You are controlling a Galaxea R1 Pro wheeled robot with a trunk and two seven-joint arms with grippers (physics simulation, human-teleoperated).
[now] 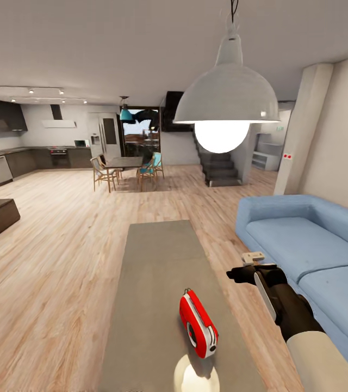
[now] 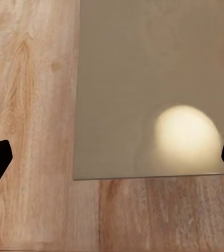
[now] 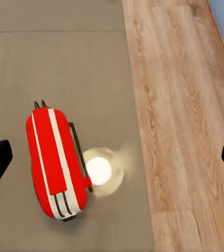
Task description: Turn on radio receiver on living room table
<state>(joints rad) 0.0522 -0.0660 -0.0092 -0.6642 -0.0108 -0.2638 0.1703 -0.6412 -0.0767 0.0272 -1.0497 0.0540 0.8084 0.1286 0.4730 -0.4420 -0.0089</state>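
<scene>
Living room (image 1: 60,228) reached; the table (image 1: 157,261) stood just ahead beside the sofa (image 1: 304,245). Radio receiver (image 1: 198,323) sat upright on its near end, untouched, so switching on was prob. left. Right gripper (image 3: 112,157) hovered above, jaws wide apart; left gripper (image 2: 112,157) likewise spread. No containers.

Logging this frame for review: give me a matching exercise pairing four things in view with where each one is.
Things:
1. radio receiver
2. sofa
3. pendant lamp
4. right hand

Places:
A. hanging from the ceiling above the table
B. on the grey tabletop
C. over the wood floor between table and sofa
D. along the right side of the room

Pairs: 1-B, 2-D, 3-A, 4-C
</scene>
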